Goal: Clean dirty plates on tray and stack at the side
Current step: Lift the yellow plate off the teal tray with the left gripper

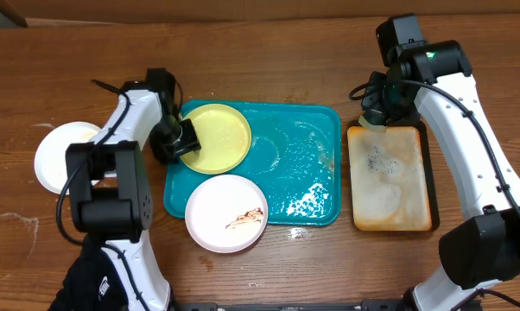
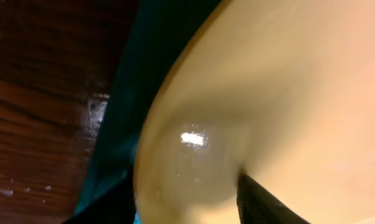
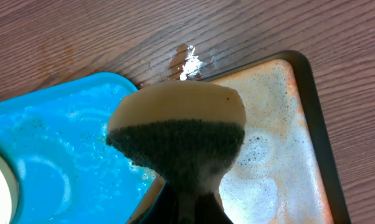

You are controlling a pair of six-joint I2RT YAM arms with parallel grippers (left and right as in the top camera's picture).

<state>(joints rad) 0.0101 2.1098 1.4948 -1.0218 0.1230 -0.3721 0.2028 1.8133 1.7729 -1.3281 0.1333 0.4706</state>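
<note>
The teal tray point(image 1: 296, 117) lies mid-table, wet and soapy. The pale yellow-green plate point(image 1: 218, 135) sits at its far left corner. My left gripper point(image 1: 182, 138) is closing on that plate's left rim; the plate point(image 2: 287, 93) fills the left wrist view above the tray point(image 2: 128, 130). A white plate point(image 1: 227, 212) with a brown smear rests over the tray's front edge. Another white plate point(image 1: 54, 157) lies on the table at the left, partly behind my left arm. My right gripper point(image 1: 377, 117) is shut on a sponge point(image 3: 175, 130), held over the gap between the two trays.
A cream tray point(image 1: 390, 186) with a dark rim, covered in foam, lies right of the teal tray and also shows in the right wrist view point(image 3: 281, 155). The teal tray's corner point(image 3: 56, 143) shows there too. Foam spots mark the wood.
</note>
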